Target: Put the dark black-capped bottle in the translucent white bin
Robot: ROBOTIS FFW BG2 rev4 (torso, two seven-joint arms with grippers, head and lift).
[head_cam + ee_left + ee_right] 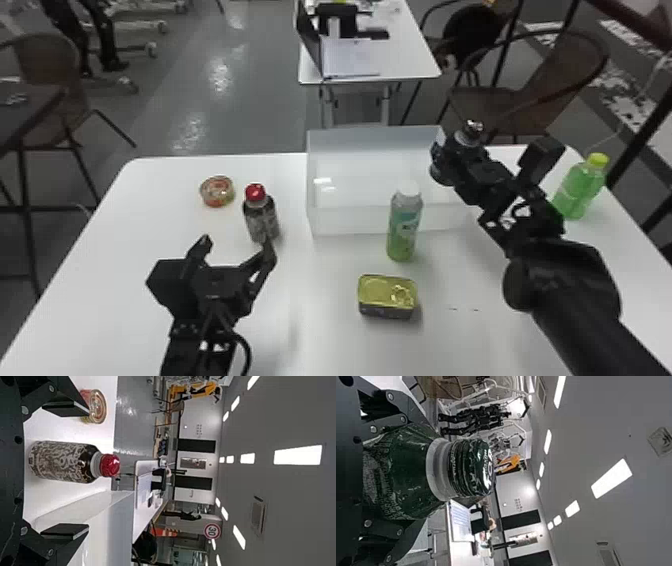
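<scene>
Our right gripper grips the dark black-capped bottle, fingers parted by its width, and we have it over the right end of the translucent white bin. Our left gripper is spread wide and empty, facing the red-capped bottle that stands upright on our white table.

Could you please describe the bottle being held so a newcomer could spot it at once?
Find the translucent white bin on the white table. By its right end in the head view, the right end effector grips a dark green bottle. Its black cap sets it apart from the white-capped bottle nearby.
</scene>
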